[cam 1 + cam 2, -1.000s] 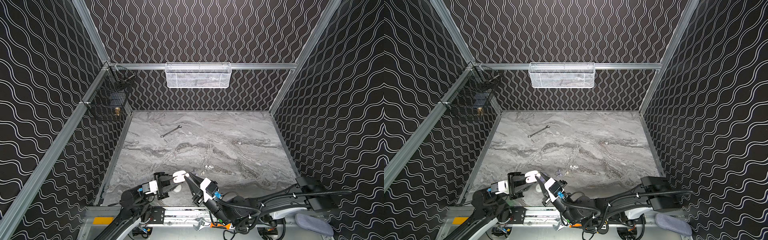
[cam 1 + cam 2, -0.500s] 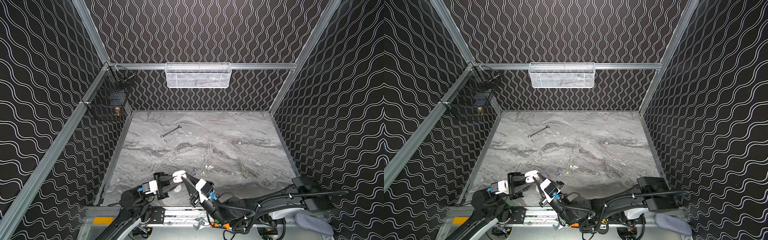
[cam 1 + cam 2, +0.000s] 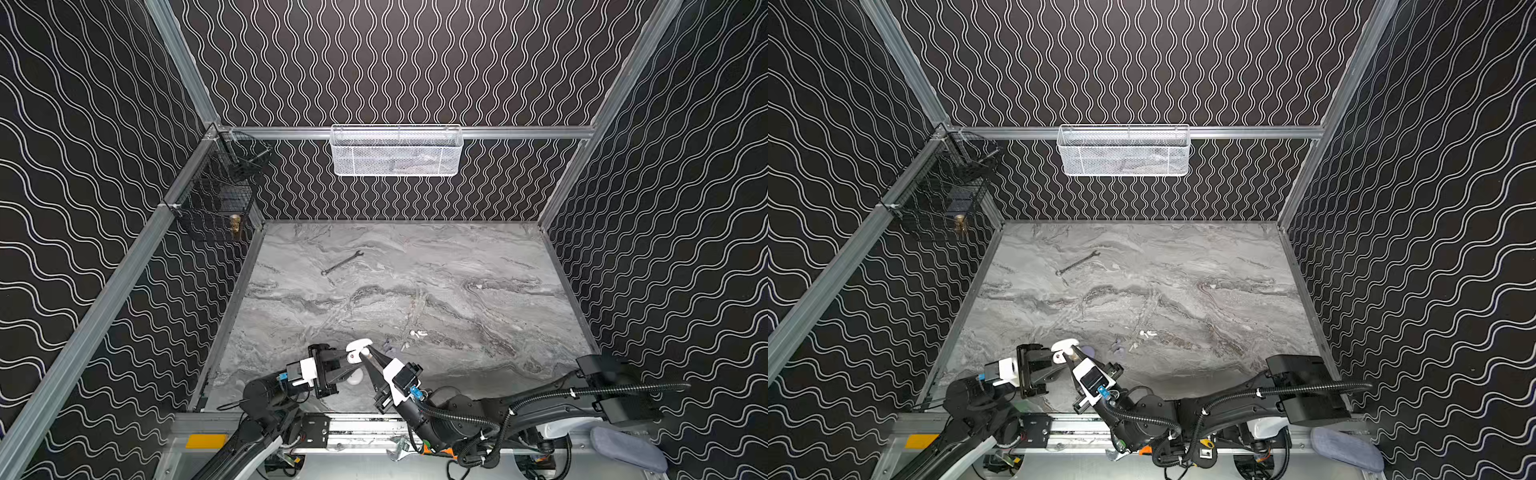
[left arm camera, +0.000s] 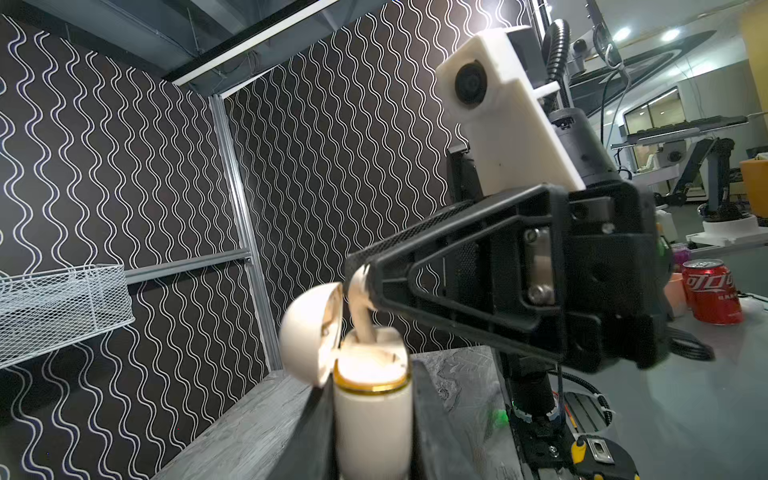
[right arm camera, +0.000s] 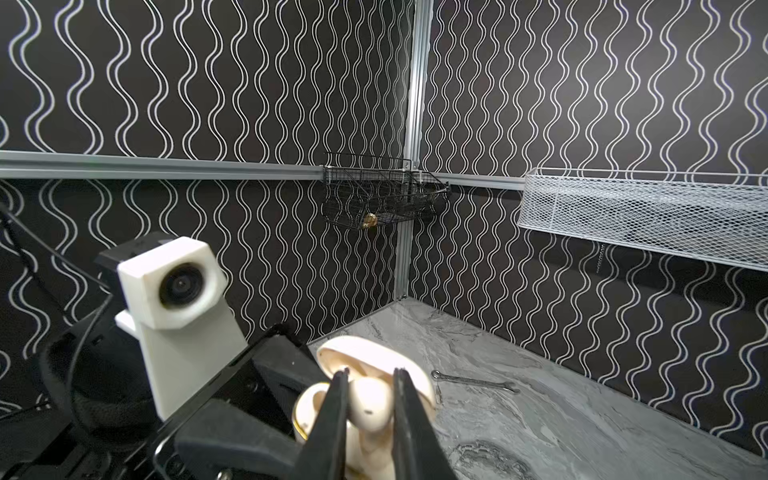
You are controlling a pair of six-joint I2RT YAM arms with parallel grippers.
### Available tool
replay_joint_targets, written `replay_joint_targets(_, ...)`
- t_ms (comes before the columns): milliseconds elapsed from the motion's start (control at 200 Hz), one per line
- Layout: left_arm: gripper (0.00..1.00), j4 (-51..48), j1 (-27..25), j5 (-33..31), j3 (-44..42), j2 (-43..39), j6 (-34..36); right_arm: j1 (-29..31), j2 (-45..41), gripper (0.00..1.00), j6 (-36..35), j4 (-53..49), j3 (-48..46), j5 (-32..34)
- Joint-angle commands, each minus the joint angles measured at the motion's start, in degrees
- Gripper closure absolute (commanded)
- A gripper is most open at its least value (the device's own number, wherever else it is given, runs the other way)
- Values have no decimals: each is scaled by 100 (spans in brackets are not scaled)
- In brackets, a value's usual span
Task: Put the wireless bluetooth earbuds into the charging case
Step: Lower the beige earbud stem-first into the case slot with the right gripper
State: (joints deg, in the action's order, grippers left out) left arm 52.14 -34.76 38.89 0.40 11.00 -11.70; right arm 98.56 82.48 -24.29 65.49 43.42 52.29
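Wrench (image 3: 341, 263) on marble tabletop (image 3: 457, 257), white mesh basket (image 3: 396, 150), black wire basket (image 3: 216, 199), red can (image 4: 711, 291)

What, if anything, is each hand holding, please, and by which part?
Left hand: the open charging case, by its lower body. Right hand: a white earbud, by its bulbous head, stem down.

walls (image 3: 415, 62): black, white wavy double lines | tabletop (image 3: 457, 257): grey marble with darker veins | charging case (image 4: 372, 415): cream-white, gold rim band | earbud (image 5: 368, 400): cream-white | mesh basket (image 3: 395, 151): white | wire basket (image 3: 216, 203): black | wrench (image 3: 341, 262): silver | frame rails (image 3: 519, 132): silver-grey | can (image 4: 711, 291): red, white lettering
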Motion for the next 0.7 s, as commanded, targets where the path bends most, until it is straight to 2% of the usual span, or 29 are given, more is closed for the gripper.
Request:
replay_joint_targets(0,100,-20,7,-42,108,-102,-34,-2,6,100,-75,-79,29,259)
replay_joint_targets(260,100,-419,5,-66,206,-386,44,-18,-174,100,-77,-130,-79,352)
replay_joint_targets(696,100,-395,-1,-78,221,-393,-1,-46,-58,100,78,-306,8,304)
